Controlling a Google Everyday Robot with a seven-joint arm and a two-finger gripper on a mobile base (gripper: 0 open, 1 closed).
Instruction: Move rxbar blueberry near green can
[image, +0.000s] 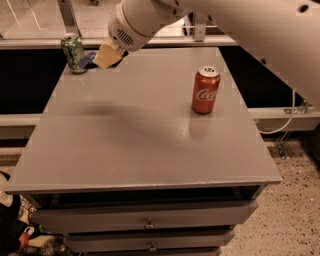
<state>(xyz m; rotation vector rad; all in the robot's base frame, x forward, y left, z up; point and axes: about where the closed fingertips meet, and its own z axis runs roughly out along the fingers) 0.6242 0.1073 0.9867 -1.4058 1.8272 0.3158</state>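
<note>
The green can (73, 52) stands upright at the far left corner of the grey table (145, 140). My gripper (102, 59) is just to the right of it, above the table's far edge, shut on the rxbar blueberry (88, 61). Only the bar's dark blue end shows, sticking out to the left of the tan fingers (108, 56) and almost reaching the can. The rest of the bar is hidden in the grip. My white arm (210, 20) comes in from the upper right.
A red Coca-Cola can (205, 90) stands upright on the right half of the table. Drawers (150, 220) run below the table's front edge. A metal rail and post (65, 15) stand behind the table. A cable hangs by the rail at right.
</note>
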